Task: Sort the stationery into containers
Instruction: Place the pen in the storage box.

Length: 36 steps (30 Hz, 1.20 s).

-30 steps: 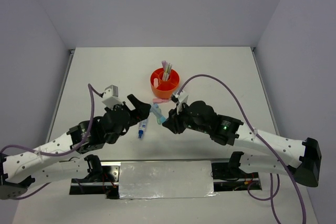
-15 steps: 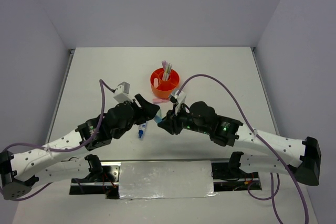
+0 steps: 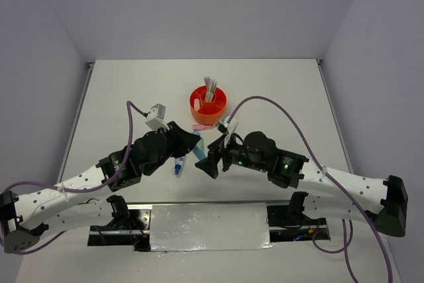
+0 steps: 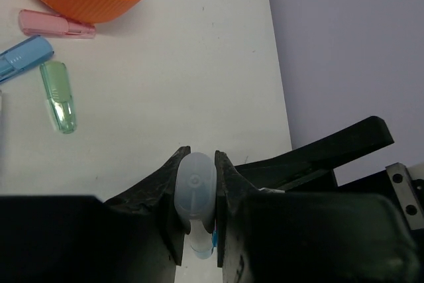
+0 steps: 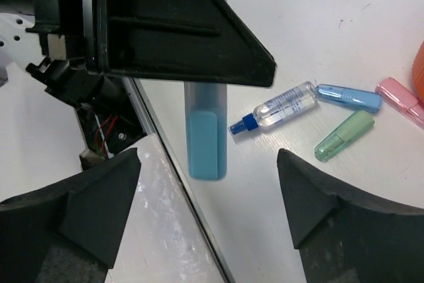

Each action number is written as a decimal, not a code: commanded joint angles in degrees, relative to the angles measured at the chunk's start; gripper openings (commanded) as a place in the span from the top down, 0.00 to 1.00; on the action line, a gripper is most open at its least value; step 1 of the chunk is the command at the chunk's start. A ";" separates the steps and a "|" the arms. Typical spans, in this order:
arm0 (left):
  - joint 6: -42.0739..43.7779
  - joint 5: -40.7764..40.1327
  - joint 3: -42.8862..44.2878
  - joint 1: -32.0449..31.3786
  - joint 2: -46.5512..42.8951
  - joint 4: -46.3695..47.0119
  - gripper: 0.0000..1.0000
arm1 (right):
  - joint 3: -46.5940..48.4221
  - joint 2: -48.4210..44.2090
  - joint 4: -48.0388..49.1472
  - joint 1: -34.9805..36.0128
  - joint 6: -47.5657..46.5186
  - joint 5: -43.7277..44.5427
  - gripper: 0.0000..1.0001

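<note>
My left pincer [image 4: 195, 164] is clamped on a translucent pale-blue capped highlighter [image 4: 195, 190], lifted off the white table [image 4: 199, 64]. My right pincer [image 5: 209, 183] stands apart, empty. A few pens [image 3: 209, 89] stand in the round orange plastic organizer [image 4: 99, 8]. A pink highlighter [image 4: 56, 24], a blue highlighter [image 4: 23, 57], a green highlighter [image 4: 58, 96] and a clear blue-capped tube [image 5: 281, 107] lie unsorted.

Top view: even, diffuse light from above leaves the white table [image 3: 132, 97] bright and the walls [image 3: 199, 11] faintly lilac, with soft shadows beneath the left arm [image 3: 73, 187] and right arm [image 3: 338, 180] and a dull sheen on the silvery sheet [image 3: 209, 226] at the near edge. Left wrist view: the table is sharp and evenly lit, whereas the left gripper [image 4: 201, 157] and the highlighter [image 4: 195, 193] it clamps lie close to the lens, the gripper dark, the highlighter pale and translucent. Right wrist view: the widely parted fingers [image 5: 86, 210] of the right gripper [image 5: 209, 157] are blurred black masses against a nearly washed-out table.
</note>
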 commanded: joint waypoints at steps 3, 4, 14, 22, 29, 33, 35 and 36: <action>2.92 1.18 -5.47 0.23 -5.05 11.40 1.00 | -7.36 -7.22 11.50 -0.71 9.36 4.41 0.06; 3.44 1.80 -6.70 0.23 -5.93 14.66 1.00 | -8.69 -8.10 15.69 -0.80 11.67 4.50 0.06; 6.96 8.74 -23.48 0.32 -14.55 48.95 1.00 | -21.02 -7.06 41.04 -0.71 28.22 3.28 0.27; 5.65 9.62 -27.19 0.32 -13.32 56.79 1.00 | -20.40 -4.34 49.39 0.70 24.61 -1.30 0.44; 5.91 8.66 -27.98 0.32 -13.93 58.46 1.00 | -20.57 -1.87 51.86 0.87 25.31 -2.53 0.50; 6.17 9.01 -28.07 0.32 -14.55 58.73 1.00 | -22.50 -2.57 54.58 0.87 25.49 -0.60 0.52; 6.00 9.10 -28.24 0.23 -14.38 59.08 1.00 | -22.68 -2.75 55.54 0.87 25.14 -0.42 0.54; 5.82 9.27 -28.59 0.32 -14.20 59.34 1.00 | -22.68 -2.92 55.90 0.96 24.70 -0.50 0.57</action>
